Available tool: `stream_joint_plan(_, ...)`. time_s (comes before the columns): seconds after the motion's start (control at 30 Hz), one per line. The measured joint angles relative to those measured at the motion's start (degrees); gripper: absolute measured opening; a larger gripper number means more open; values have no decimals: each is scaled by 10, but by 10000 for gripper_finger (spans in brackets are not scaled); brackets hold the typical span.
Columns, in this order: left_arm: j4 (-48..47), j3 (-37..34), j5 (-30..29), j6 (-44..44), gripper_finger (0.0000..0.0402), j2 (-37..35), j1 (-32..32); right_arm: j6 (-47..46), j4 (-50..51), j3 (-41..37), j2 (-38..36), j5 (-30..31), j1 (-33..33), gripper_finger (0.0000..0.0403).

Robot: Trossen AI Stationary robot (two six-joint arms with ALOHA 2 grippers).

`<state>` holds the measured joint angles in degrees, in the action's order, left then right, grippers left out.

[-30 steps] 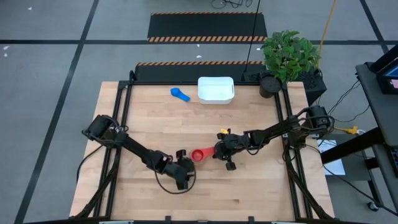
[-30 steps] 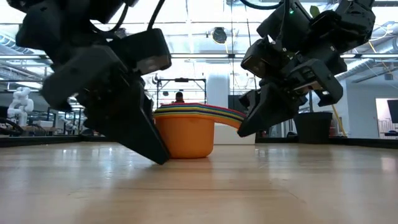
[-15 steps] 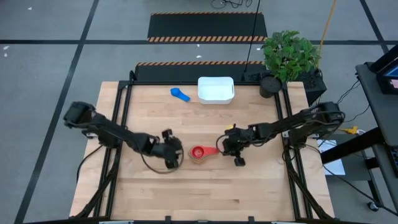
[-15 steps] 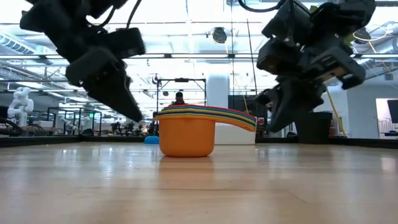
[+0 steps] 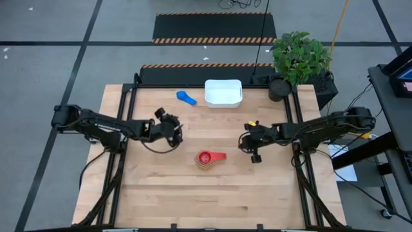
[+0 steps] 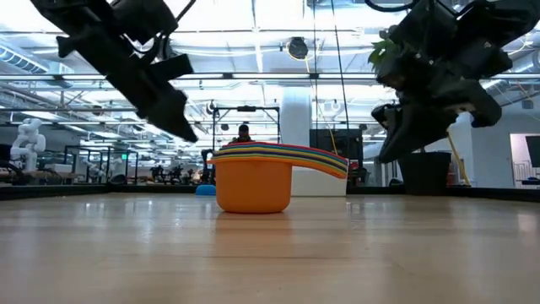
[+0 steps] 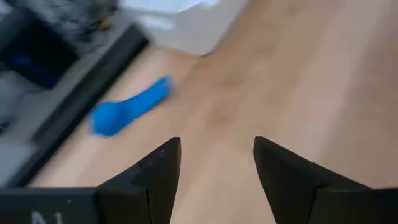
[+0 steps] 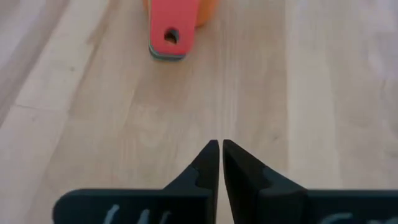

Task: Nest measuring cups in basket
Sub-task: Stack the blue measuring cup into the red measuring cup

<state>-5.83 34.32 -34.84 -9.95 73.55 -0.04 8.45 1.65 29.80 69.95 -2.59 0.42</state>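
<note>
1. A nested stack of round plastic measuring cups (image 5: 205, 158), orange outermost and red on top, sits on the wooden desk (image 5: 212, 200) between both arms, with its flat handles pointing toward the right arm.
2. A lone blue plastic measuring cup (image 5: 187, 98) lies just beside the white rectangular plastic basket (image 5: 223, 93) at the desk's far edge.
3. The left gripper (image 7: 216, 163) hangs above the desk, fingers apart, holding nothing.
4. The right gripper (image 8: 220, 163) has its fingers together, empty, near the stack's handles.
</note>
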Motion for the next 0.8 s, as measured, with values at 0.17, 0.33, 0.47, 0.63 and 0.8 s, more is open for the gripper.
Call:
stream_joint_plan(0.17, -2, 16, -3, -32, 207, -4, 35, 36, -5, -6, -31, 0, -18, 13)
stream_joint_plan(0.33, -27, 69, 79, 10, 207, 0, 104, 61, -4, -6, -38, 1, -43, 13)
stream_joint_plan(0.47, -40, 107, 135, 69, 207, 0, 162, 72, -2, -6, -35, -1, -62, 13)
stream_joint_plan(0.63, -52, 127, 205, 118, 207, 16, 221, 82, -1, -6, -35, -2, -80, 13)
stream_joint_plan(0.8, -83, 156, 224, 134, 207, 81, 244, 96, -4, -6, -35, -2, -90, 13)
